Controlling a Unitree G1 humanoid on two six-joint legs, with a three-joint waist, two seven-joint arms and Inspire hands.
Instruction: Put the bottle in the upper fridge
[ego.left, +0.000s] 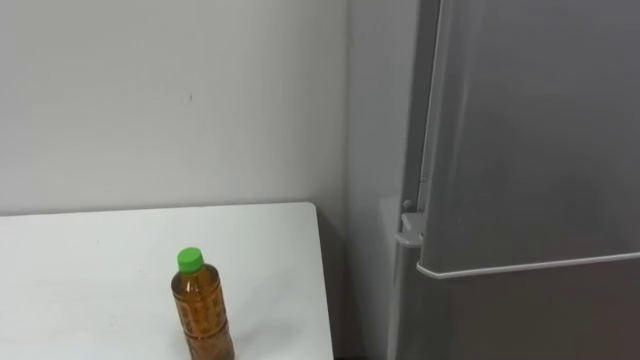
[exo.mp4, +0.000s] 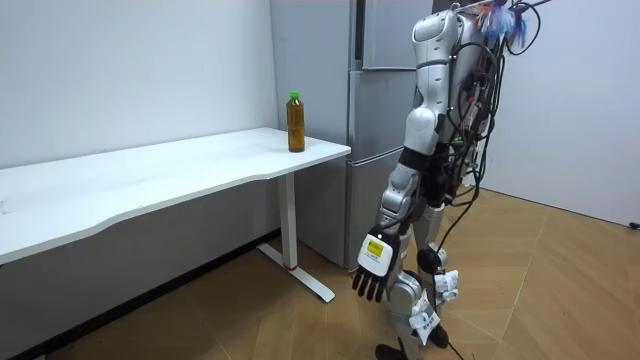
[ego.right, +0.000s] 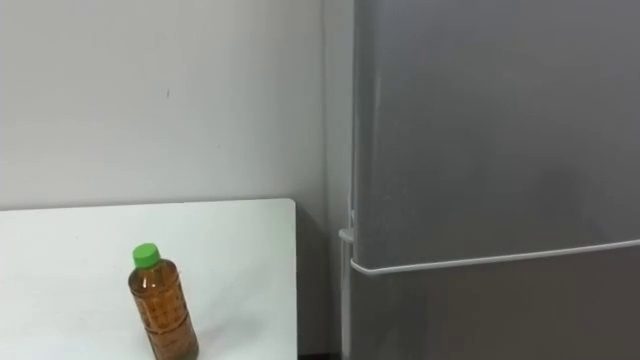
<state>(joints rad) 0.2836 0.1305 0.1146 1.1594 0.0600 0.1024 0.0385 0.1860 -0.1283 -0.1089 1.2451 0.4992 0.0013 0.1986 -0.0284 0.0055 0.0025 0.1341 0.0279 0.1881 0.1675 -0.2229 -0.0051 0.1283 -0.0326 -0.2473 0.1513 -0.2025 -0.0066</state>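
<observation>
The robot's left hand (exo.mp4: 372, 268) hangs low by its side in the room view. Its fingers are loose and a little bent, and it holds nothing. The robot stands on the floor in front of the fridge (exo.mp4: 375, 110), close to the end of the white table (ego.left: 100, 270).

The bottle (ego.left: 205, 310) stands straight up on that table, near its end beside the fridge. From the hand it is up at about 11 o'clock in the room view. In the eye views it sits low, at about 7 o'clock, and the fridge is at 3 o'clock.

The step now seems to be getting hold of the bottle, and nothing in the task is done yet. To do it well, the hand should come up level with the middle of the bottle. The fingers should wrap round its wide part, not the top, so it does not tip. It should be kept upright when it is lifted.

The bottle has a brown drink in it, nearly up to the neck, and its green cap (ego.left: 189, 261) is on. The upper door (ego.left: 540, 130) of the fridge is shut, so what is inside cannot be seen. It likely has to be opened before the bottle can go in.
</observation>
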